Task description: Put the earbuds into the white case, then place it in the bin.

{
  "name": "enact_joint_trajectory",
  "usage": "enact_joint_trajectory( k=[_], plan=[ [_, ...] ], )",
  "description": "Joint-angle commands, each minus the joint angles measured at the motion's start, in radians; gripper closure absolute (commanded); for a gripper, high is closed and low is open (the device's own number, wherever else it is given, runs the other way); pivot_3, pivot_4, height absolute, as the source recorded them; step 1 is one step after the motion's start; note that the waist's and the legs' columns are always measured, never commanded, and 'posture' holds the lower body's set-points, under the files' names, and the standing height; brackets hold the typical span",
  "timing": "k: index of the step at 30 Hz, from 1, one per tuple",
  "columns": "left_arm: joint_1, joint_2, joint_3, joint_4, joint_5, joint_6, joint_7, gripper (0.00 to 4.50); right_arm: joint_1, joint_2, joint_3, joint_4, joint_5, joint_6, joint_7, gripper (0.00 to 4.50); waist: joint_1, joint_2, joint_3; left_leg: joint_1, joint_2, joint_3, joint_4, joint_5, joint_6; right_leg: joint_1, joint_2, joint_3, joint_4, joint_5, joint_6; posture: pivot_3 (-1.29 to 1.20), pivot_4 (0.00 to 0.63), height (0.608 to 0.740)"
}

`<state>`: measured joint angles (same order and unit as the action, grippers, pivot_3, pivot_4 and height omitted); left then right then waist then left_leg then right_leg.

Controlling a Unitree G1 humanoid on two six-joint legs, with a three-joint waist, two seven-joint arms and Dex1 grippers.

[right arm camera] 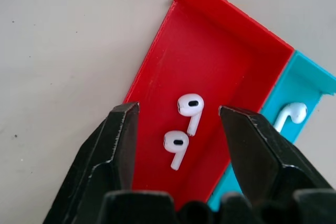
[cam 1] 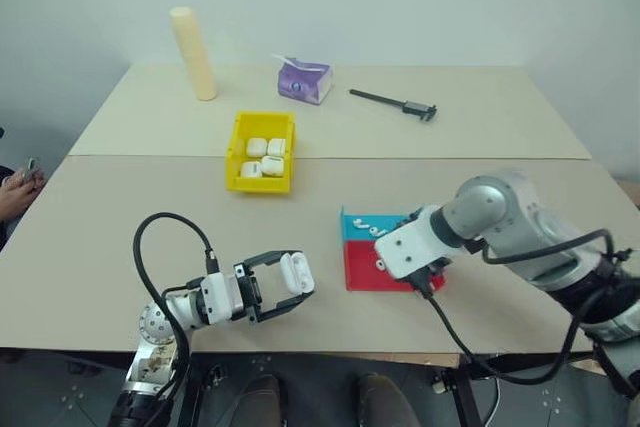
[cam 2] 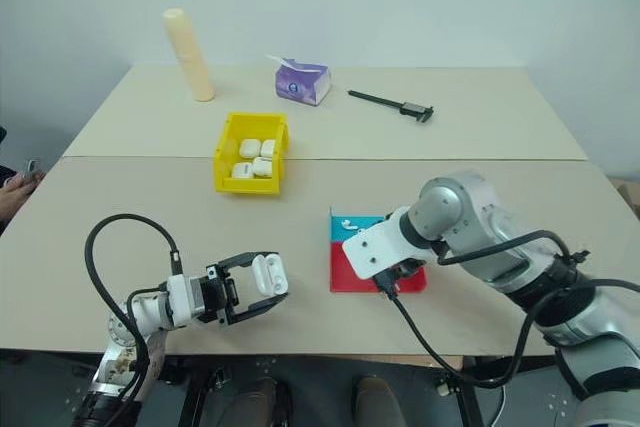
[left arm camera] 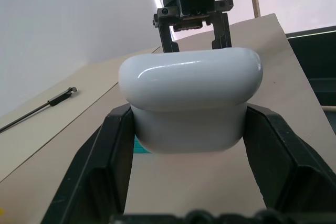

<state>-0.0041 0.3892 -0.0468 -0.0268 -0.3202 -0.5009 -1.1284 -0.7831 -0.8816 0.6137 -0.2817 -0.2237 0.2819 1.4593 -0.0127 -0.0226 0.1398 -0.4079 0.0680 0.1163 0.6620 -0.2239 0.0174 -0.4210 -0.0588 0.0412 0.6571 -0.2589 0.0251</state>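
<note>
My left gripper hovers near the table's front edge, shut on the white case, whose rounded lid is open. My right gripper points down over a shallow red tray. It is open, with two earbuds lying in the tray between its fingers. A third earbud lies in the adjoining teal tray. The yellow bin stands at mid-table and holds several white cases.
At the back of the table stand a cream cylinder, a purple tissue pack and a black caliper. A person's hand shows at the left edge. Bare tabletop lies between the bin and the trays.
</note>
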Motion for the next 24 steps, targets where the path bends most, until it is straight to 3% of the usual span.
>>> enact_joint_trajectory(
  k=[1, 7, 18, 22, 24],
  plan=[
    [0.001, 0.003, -0.01, -0.03, -0.004, -0.034, 0.025, 1.71, -0.034, 0.021, 0.004, 0.03, -0.06, -0.041, -0.001, 1.53, 0.0, 0.0, 0.0, 0.0, 0.0, 0.0, 0.0, 0.0, 0.0, 0.0, 0.0, 0.0, 0.0, 0.0, 0.0, 0.0, 0.15, 0.74],
    [0.003, 0.01, -0.017, -0.046, 0.0, -0.025, 0.066, 1.71, -0.031, 0.059, 0.025, 0.098, -0.16, -0.103, -0.019, 1.53, 0.0, 0.0, 0.0, 0.0, 0.0, 0.003, 0.0, 0.0, 0.0, 0.0, 0.0, 0.0, 0.0, 0.0, 0.0, 0.0, 0.15, 0.74],
    [0.006, 0.035, -0.032, -0.054, 0.0, -0.016, 0.096, 1.71, -0.027, 0.111, 0.026, 0.129, -0.184, -0.136, 0.006, 1.53, 0.0, 0.0, 0.0, 0.0, 0.0, 0.004, 0.0, 0.0, 0.0, 0.0, 0.0, -0.001, 0.0, 0.0, 0.0, 0.0, 0.15, 0.74],
    [0.011, 0.045, -0.036, -0.062, -0.002, -0.007, 0.106, 1.71, -0.018, 0.108, 0.021, 0.144, -0.199, -0.164, 0.0, 2.71, 0.0, 0.0, 0.0, 0.0, 0.0, 0.005, 0.0, 0.0, 0.0, 0.0, 0.0, -0.001, 0.0, 0.0, 0.0, 0.0, 0.15, 0.74],
    [0.015, 0.049, -0.036, -0.065, -0.001, -0.002, 0.113, 1.71, -0.014, 0.116, 0.015, 0.145, -0.198, -0.157, -0.002, 2.71, -0.001, 0.0, 0.0, 0.0, 0.0, 0.005, 0.0, 0.0, 0.0, 0.0, 0.0, -0.001, 0.0, 0.0, -0.001, 0.0, 0.15, 0.74]
  ],
)
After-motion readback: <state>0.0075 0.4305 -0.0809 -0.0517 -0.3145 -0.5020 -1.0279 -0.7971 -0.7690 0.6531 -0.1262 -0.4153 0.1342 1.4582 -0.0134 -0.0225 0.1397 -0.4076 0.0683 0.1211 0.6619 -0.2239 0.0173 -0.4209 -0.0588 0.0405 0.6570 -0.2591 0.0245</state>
